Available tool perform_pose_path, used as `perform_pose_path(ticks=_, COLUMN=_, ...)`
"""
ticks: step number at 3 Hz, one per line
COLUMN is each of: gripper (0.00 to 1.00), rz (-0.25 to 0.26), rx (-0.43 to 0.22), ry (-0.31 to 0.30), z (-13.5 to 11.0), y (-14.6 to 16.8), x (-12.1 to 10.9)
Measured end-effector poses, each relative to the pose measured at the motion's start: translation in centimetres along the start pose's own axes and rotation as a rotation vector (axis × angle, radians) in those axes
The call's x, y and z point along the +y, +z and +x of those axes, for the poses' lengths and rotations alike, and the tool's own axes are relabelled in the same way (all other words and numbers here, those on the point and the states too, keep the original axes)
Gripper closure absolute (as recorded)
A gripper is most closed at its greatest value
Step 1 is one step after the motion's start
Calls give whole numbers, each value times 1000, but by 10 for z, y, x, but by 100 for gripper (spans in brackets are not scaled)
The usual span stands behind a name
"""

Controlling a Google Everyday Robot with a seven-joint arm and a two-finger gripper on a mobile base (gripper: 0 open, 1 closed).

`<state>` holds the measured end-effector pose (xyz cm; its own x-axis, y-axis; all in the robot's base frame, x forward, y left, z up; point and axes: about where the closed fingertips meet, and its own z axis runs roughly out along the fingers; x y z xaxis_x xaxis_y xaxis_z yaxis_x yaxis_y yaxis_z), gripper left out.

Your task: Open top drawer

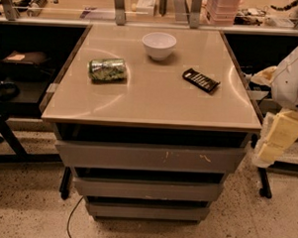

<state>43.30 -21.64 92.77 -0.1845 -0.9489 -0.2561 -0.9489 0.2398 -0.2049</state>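
Tabletop (155,99) overhangs top drawer (150,157), long axis left-right, facing camera; gripper (274,144) at right

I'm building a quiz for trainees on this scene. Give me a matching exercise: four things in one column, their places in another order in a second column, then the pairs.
1. white bowl
2. green can
3. top drawer
4. claw

A. lying on its side, left part of the tabletop
B. off the tabletop's right side
C. upright, back centre of the tabletop
D. directly under the tabletop

Pairs: 1-C, 2-A, 3-D, 4-B
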Motion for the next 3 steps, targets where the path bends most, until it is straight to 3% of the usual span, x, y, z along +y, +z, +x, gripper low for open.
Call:
perform_pose_path(ticks=2, gripper=0, rz=-52, rx=-71, ry=-18, z=16, y=78, x=27)
perform_pose_path(ticks=3, gripper=0, rz=-46, rx=-124, ry=-43, z=24, y=110, x=39)
